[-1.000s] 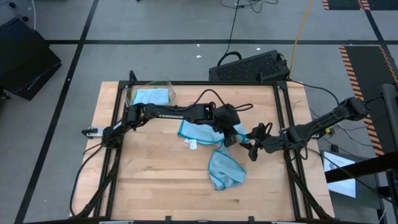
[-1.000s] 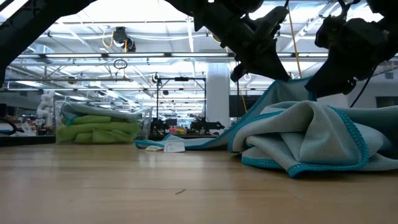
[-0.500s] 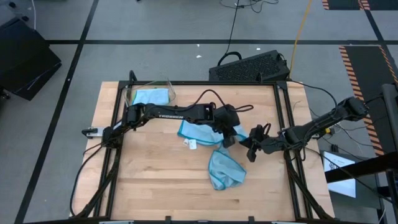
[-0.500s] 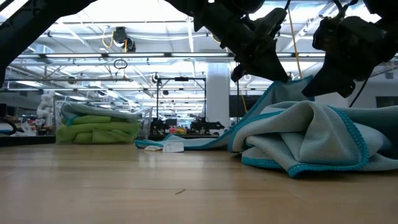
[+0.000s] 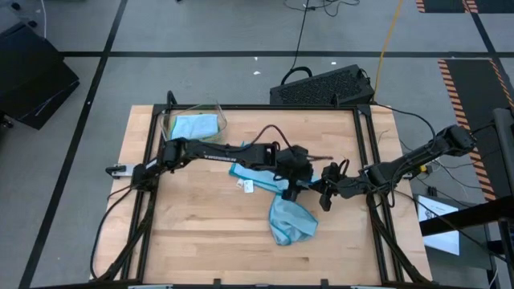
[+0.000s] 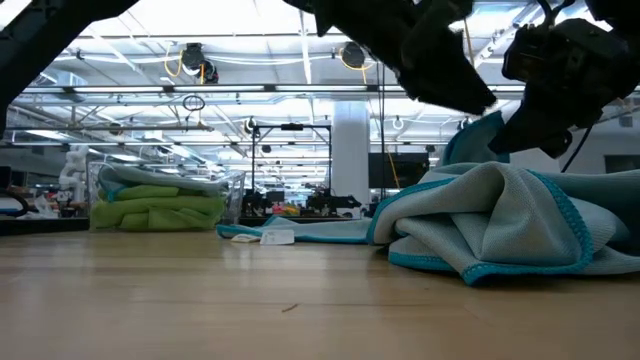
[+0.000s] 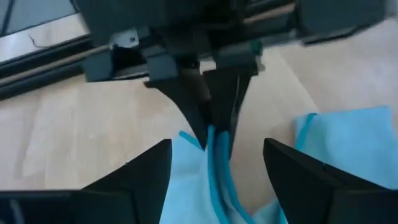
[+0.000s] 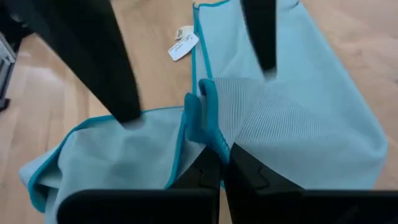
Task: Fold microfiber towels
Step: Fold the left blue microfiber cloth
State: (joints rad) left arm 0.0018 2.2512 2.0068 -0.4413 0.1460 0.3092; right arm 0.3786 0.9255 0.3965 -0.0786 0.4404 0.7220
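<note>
Light blue towel (image 5: 283, 210) lies crumpled mid-table (image 5: 201, 233), its edge pinched closed in right tool (image 8: 214, 163). Left tool (image 7: 214, 163) spread open, straddling same edge, facing right tool. Risk: tools collide, or edge slips during handover; towel bunches further.

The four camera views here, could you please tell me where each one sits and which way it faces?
High view: above the table, straight down; both arms, light blue towel, bin.
Low view: table height, level into the room; towel, bin, arms from above.
Left wrist: on the left arm, its open fingers framing the right gripper.
Right wrist: on the right arm, its gripper shut on the towel.
Shared: both wrist views show that pinched hem.
</note>
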